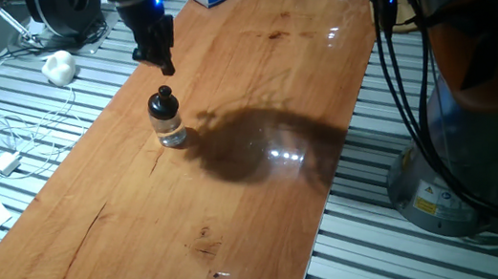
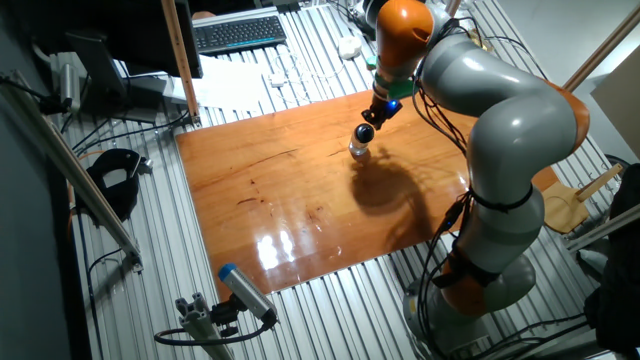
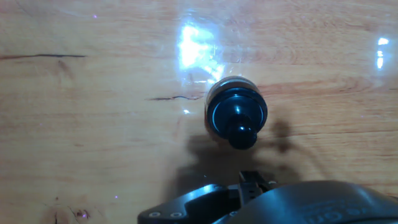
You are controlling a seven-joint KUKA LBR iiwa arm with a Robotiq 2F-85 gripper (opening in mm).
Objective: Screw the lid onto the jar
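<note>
My wooden desk (image 1: 238,199) sits on a slatted metal bench, and I use the jar (image 1: 170,131) as my landmark. The lid (image 1: 162,101) sits on top of the jar, knob upward. My claw (image 1: 159,57) hangs just above the lid, apart from it, holding nothing; its fingers are shut. A white lumpy object (image 1: 58,66) lies well apart from the jar.
</note>
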